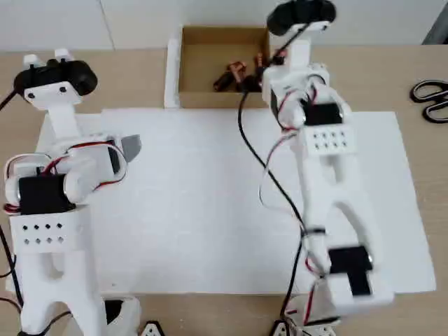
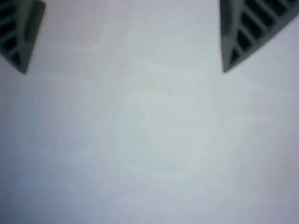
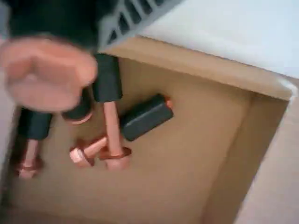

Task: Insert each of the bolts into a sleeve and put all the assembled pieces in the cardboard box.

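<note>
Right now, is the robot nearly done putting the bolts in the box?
Nearly, it seems. Done: several assembled pieces lie in the cardboard box. In hand: the right gripper holds one more piece, blurred, over the box. The left gripper hangs open over the white mat. Left: probably just dropping that piece in.

The cardboard box (image 1: 217, 30) stands on the table (image 1: 126, 77) just behind the sheet (image 1: 203, 210), seemingly with several assembled pieces (image 1: 234, 75) inside, and scissors (image 1: 434, 98) lie far right.
</note>
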### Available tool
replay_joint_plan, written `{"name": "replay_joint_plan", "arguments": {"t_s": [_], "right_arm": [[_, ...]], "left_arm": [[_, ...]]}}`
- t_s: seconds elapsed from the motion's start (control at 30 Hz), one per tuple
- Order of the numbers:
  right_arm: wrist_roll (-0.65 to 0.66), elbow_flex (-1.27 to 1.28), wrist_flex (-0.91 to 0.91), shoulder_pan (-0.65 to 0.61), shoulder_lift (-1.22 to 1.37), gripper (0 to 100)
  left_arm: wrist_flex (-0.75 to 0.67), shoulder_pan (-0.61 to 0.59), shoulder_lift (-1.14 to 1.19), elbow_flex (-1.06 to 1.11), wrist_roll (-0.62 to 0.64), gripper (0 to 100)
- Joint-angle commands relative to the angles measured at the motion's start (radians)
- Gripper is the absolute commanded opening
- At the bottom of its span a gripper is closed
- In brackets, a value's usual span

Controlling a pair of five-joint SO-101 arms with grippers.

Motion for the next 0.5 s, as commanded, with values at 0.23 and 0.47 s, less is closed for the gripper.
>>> {"name": "replay_joint_plan", "arguments": {"t_s": [0.23, 0.47], "right_arm": [[0.009, -0.796, 0.208, -0.044, 0.616, 0.3], [0.009, -1.137, 0.269, -0.058, 0.866, 0.3]], "left_arm": [[-0.005, -0.005, -0.029, 0.027, -0.008, 25], [-0.003, -0.003, -0.028, 0.028, -0.008, 25]]}}
